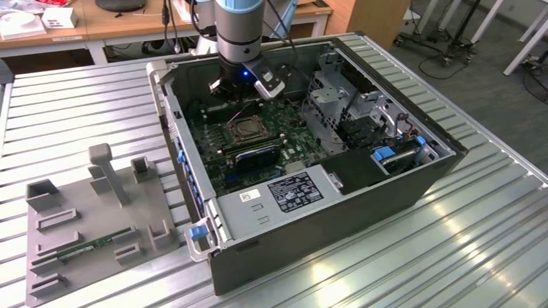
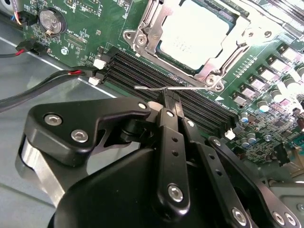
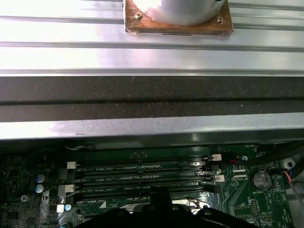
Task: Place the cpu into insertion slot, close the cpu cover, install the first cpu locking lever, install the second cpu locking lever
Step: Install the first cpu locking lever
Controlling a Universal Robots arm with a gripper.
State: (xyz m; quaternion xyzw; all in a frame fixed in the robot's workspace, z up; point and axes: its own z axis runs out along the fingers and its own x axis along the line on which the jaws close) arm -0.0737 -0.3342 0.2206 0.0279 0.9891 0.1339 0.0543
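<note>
Cpu (image 2: pixel 199 35) seated in insertion slot (image 2: pixel 142 28), cpu cover (image 2: pixel 156 59) closed over it. Fingers (image 2: pixel 167 102) closed together, tips touching a thin wire locking lever (image 2: pixel 171 87) beside the black memory slots (image 2: pixel 142 71).

In the second wrist view the cpu (image 2: pixel 197 35) and cover (image 2: pixel 156 45) run off the picture's top edge, and the gripper (image 2: pixel 166 102) body hides the board beneath it. In the first wrist view the gripper (image 3: pixel 159 194) hides most of the slot. In the exterior view the arm (image 1: pixel 238 25) is cut off at the top.
</note>
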